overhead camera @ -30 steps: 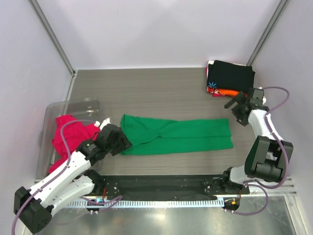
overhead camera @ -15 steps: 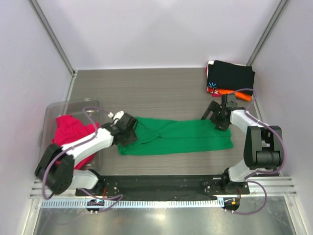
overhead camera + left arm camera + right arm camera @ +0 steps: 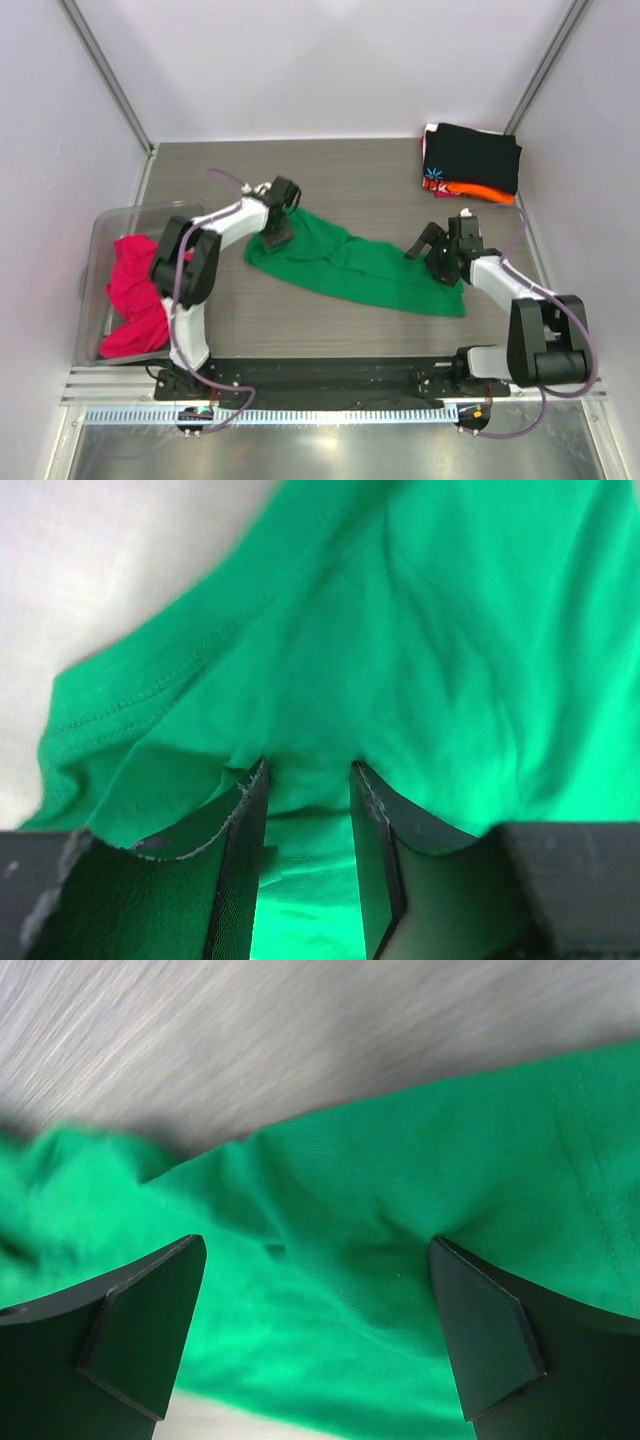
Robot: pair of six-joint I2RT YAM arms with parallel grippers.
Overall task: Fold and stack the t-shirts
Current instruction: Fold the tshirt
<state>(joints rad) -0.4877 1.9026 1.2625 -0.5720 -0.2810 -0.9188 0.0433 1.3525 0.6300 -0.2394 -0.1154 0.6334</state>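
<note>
The green t-shirt swung askew — left hand pinching it, right hand spread.

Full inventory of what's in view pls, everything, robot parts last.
green t-shirt: 1, bright green, spread loosely across the middle of the table
pink t-shirt: 1, magenta-pink, crumpled in the bin
black t-shirt: 1, black, folded, top of the stack at the far right corner
orange t-shirt: 1, orange, folded, in that stack under the black one
red-patterned t-shirt: 1, red with a print, folded, in that stack
bin: 1, clear plastic, left edge of the table
table: 1, grey wood-grain
left gripper: 1, black, pinching the green t-shirt's left end
right gripper: 1, black, open over the green t-shirt's right end
</note>
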